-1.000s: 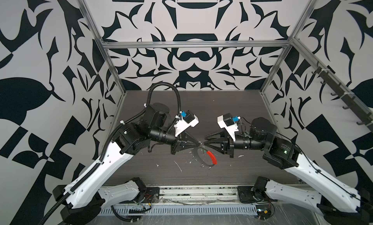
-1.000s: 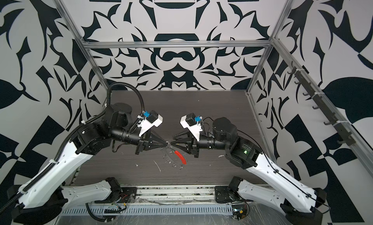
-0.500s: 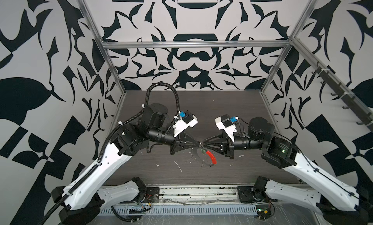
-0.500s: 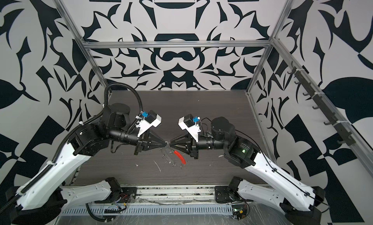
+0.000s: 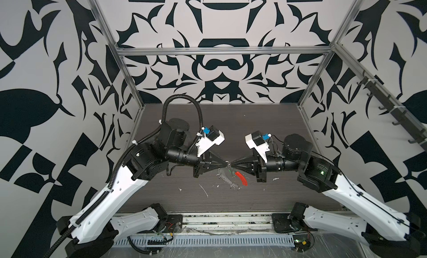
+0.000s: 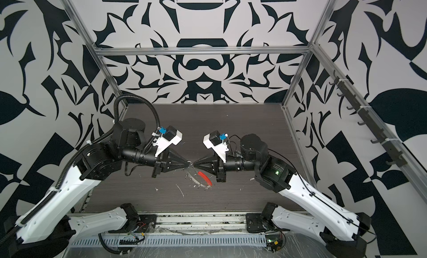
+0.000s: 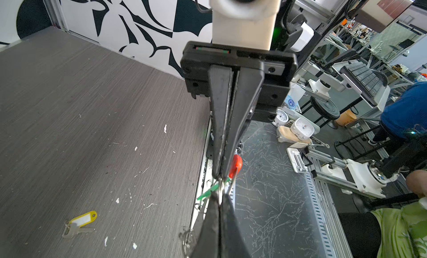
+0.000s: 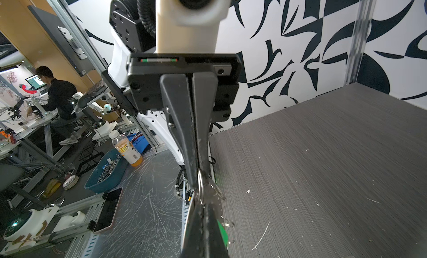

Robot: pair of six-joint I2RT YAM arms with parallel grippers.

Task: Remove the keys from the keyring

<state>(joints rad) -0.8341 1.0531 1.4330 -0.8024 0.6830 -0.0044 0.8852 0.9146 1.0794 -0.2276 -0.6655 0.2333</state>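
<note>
2 arms meet tip to tip above the dark table (image 5: 254,129). The left gripper (image 5: 224,163) and right gripper (image 5: 233,164) are both pinched closed. The keyring (image 5: 241,178), red segment showing, hangs just below them. White scraps (image 5: 204,190) dot the table.

Black-and-white patterned walls (image 5: 221,25) enclose a dark grey wood-grain tabletop (image 5: 242,120). A silver metal frame (image 5: 221,50) runs along the far side, a hook rail (image 5: 399,117) on the right.

The yellow key tag (image 7: 83,219) lay flat on the counter. The green tag (image 7: 206,194) hung on the red-segmented keyring (image 5: 241,178) near the counter's front edge.
</note>
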